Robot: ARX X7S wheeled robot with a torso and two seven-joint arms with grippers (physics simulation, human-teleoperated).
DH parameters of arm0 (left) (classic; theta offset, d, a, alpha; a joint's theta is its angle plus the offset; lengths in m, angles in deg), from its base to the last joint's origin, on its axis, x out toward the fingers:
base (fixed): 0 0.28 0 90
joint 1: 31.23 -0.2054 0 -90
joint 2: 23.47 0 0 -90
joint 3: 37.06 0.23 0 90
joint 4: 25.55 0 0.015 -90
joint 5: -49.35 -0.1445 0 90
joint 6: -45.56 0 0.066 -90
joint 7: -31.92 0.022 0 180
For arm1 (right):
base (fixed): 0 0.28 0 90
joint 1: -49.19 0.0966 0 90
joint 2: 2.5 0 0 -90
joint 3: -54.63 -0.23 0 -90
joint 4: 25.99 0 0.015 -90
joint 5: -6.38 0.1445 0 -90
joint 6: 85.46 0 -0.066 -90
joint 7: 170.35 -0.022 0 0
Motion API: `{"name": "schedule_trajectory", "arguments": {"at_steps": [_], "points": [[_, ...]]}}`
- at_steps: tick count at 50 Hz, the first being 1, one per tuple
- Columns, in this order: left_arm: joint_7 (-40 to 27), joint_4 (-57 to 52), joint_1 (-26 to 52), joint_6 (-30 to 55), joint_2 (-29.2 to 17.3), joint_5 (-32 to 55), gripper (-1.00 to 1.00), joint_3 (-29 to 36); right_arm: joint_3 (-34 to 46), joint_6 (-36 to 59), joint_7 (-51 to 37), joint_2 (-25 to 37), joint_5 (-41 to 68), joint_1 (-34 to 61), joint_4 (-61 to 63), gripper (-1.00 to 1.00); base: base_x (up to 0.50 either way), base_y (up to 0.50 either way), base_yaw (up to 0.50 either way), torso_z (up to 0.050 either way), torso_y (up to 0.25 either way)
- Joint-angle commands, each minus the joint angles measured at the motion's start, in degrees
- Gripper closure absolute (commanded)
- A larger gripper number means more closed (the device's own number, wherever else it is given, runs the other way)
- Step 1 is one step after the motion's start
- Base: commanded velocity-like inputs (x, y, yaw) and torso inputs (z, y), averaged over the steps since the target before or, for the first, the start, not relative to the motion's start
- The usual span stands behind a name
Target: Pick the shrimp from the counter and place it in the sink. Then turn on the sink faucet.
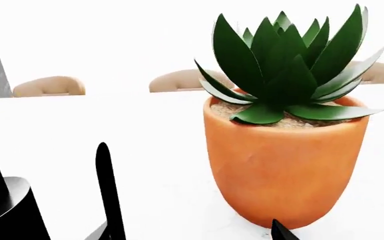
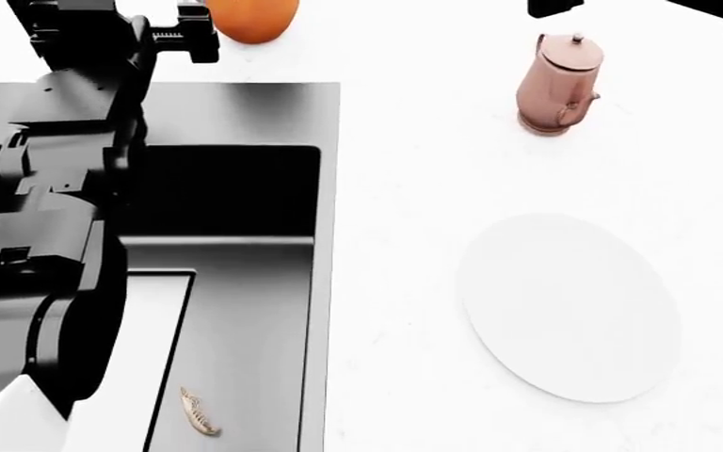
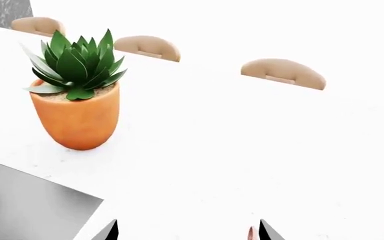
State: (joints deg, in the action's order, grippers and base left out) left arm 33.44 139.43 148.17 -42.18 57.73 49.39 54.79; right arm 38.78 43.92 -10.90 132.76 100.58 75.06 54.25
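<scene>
The shrimp (image 2: 197, 412) lies in the sink (image 2: 289, 122); my left jaws stand apart, and reaching for the faucet could topple the plant pot (image 1: 285, 165).

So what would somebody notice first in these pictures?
Probably the spiky green plant in its orange pot, standing on the white counter behind the sink. Then the big white plate and the small copper kettle beyond it, and the tiny shrimp lying in the black sink.

Was a blocky matte black left arm (image 2: 67, 188) of stacked angular segments, white casing low down; thin black pointed fingertips (image 1: 105, 165)
</scene>
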Motion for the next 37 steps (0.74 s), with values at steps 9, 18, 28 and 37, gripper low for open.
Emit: {"name": "schedule_trajectory", "arguments": {"at_steps": [9, 18, 28, 37], "points": [[2.92, 0.0, -0.26, -0.5, 1.72, 0.18, -1.0, 0.28, -0.44, 0.5, -0.04, 0.19, -0.21, 0.19, -0.19, -1.0, 0.0, 0.0, 0.0, 0.0, 0.0], [5.34, 0.0, 0.12, -1.07, 4.02, -0.01, -1.0, 0.81, -0.78, 0.62, -0.28, 0.45, -0.13, 0.23, 0.06, -1.0, 0.0, 0.0, 0.0, 0.0, 0.0], [7.41, 0.0, -0.11, -0.88, 7.99, 0.02, -1.0, 1.8, -0.93, 0.5, -0.3, 0.47, -0.22, -0.31, 0.24, -1.0, 0.0, 0.0, 0.0, 0.0, 0.0], [7.99, 0.0, -0.17, -0.53, 8.2, 0.61, -1.0, 2.56, -1.07, 0.5, -0.34, 0.55, -0.31, -0.61, 0.17, -1.0, 0.0, -0.01, -0.01, 0.0, 0.0]]}}
